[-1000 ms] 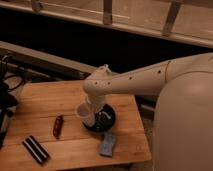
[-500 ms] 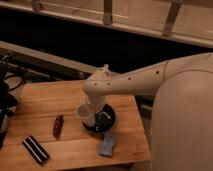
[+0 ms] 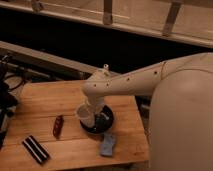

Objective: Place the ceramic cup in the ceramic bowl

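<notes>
The white ceramic cup (image 3: 85, 117) hangs tilted at the end of my arm, over the left rim of the black ceramic bowl (image 3: 103, 124). The bowl sits on the wooden table (image 3: 45, 100), right of centre. My gripper (image 3: 91, 113) reaches down from the bent arm and is part open at the cup, just above the bowl's left side. The arm hides part of the bowl's inside.
A small dark red object (image 3: 58, 126) lies left of the bowl. A black striped object (image 3: 36, 149) lies at the front left. A blue object (image 3: 107, 145) lies just in front of the bowl. Dark equipment (image 3: 5, 100) stands past the table's left edge.
The gripper and cup have sunk slightly towards the bowl's left rim. The bowl has shifted slightly left; the other objects have not moved.
</notes>
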Motion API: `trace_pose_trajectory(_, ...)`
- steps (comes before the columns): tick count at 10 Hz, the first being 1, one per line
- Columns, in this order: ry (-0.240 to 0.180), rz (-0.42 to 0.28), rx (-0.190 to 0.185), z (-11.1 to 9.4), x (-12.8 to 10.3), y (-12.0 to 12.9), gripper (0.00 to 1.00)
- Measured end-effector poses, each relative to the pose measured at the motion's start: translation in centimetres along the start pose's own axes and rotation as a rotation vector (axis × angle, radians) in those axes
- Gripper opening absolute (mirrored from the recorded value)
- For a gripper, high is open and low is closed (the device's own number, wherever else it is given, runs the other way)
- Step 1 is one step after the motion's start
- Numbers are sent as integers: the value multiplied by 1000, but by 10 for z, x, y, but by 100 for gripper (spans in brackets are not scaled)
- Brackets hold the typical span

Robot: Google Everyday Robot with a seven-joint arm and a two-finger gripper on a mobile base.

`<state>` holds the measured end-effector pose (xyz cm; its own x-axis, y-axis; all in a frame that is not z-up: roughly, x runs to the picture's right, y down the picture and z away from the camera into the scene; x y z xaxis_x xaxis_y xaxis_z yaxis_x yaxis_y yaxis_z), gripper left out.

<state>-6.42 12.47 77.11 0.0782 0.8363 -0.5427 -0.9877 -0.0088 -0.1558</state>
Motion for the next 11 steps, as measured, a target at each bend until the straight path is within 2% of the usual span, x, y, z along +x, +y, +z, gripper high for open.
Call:
trace_pose_trajectory(2, 1, 1, -1, 2, 0, 1, 26)
trace_pose_trajectory(3, 1, 1, -1, 2, 0, 1, 29)
trace_pose_trajectory(6, 2, 1, -1, 2, 1, 2, 60)
trace_pose_trajectory(7, 3, 2, -1, 2, 1, 2, 67)
trace_pose_trajectory(8, 3, 2, -1, 1, 1, 3, 80)
trace_pose_trajectory(9, 3, 2, -1, 1, 1, 3, 87)
trace_pose_trajectory(11, 5, 1, -2, 1, 1, 5, 90)
